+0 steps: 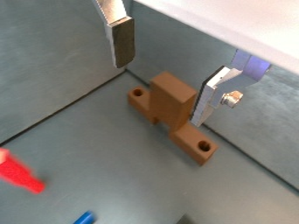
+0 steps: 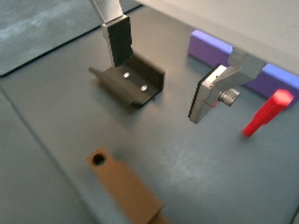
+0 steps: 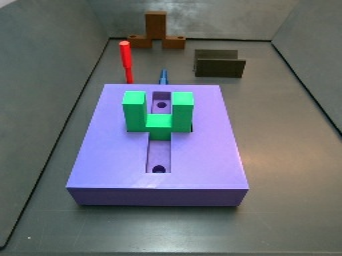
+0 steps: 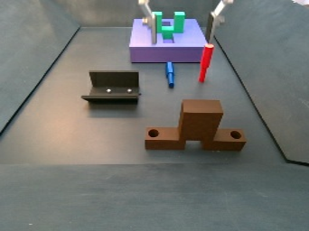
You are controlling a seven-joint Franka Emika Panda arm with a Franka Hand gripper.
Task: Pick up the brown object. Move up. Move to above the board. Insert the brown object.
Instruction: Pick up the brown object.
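Lying flat on the grey counter (image 2: 47,131), the brown object (image 2: 126,190) shows in a wrist view as a long narrow orange-brown bar with a round hole near its visible end; its other end runs out of frame. The pincer (image 2: 162,74) hangs above the counter with its jaws wide apart and nothing between them, the fixture (image 2: 131,81) below it. Farther off, the purple-blue board (image 3: 163,150) carries a green U-shaped block (image 3: 158,111) astride its groove.
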